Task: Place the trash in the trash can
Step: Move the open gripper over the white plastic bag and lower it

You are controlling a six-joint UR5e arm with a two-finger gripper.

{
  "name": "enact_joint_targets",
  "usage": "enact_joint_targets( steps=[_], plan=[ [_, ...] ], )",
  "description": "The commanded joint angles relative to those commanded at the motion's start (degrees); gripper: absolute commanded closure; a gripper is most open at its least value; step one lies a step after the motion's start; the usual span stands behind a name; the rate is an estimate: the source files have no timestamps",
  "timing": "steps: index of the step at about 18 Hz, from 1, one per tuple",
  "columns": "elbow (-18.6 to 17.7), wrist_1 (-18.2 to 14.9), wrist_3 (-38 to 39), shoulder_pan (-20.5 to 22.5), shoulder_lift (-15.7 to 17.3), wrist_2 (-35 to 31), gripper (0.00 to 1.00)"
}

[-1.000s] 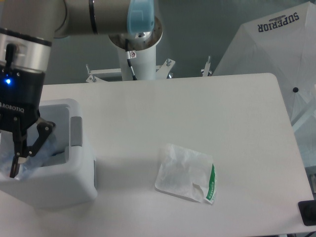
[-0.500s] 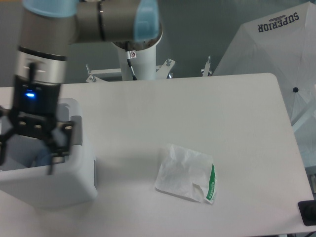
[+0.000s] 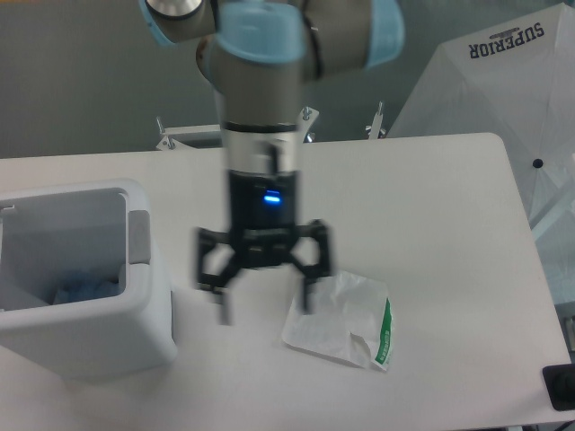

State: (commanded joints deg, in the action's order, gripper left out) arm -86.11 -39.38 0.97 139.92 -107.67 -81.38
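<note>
Fingers were spread wide and empty, one tip (image 3: 222,312) over bare table, the other at the near-left edge of the wrapper (image 3: 340,317). Motion blur made it hard to say whether that tip touched the plastic or hung just above it. Gripper (image 3: 263,310) pointed down at a marked tilt, blue status light lit on the wrist.

What changed: a second earlier the gripper was down inside the trash can (image 3: 85,278) with the bottle between its fingers; half a second earlier it was lifting out with the fingers already parted. In this frame it had swung across to mid-table and sat over the wrapper's left side. Bottle was released, and a bluish crumpled shape (image 3: 85,289) lay low in the can, partly hidden by the front wall. I read that as the bottle, though the cap wasn't visible.

So item one looked done, item two was starting. Wrapper lay flat on the table (image 3: 431,206), green strip on its right edge, well apart from the can, same spot as in both earlier frames.

Judgement: the fingers straddled the wrapper's left edge rather than its middle. A flat film like that gives little to pinch, so closing on a raised crinkle seemed the likelier way to get hold. White "SUPERIOR" fabric (image 3: 490,81) at top right was untouched and not part of the job.
</note>
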Motion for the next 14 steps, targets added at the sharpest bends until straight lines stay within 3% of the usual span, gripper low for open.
enact_joint_targets(
  steps=[5, 14],
  plan=[
    [-6.9, -0.2, -5.8, 1.8, -1.3, -8.2, 0.0],
    [-7.3, -1.1, -4.7, 6.2, -8.9, -12.5, 0.0]
  ],
)
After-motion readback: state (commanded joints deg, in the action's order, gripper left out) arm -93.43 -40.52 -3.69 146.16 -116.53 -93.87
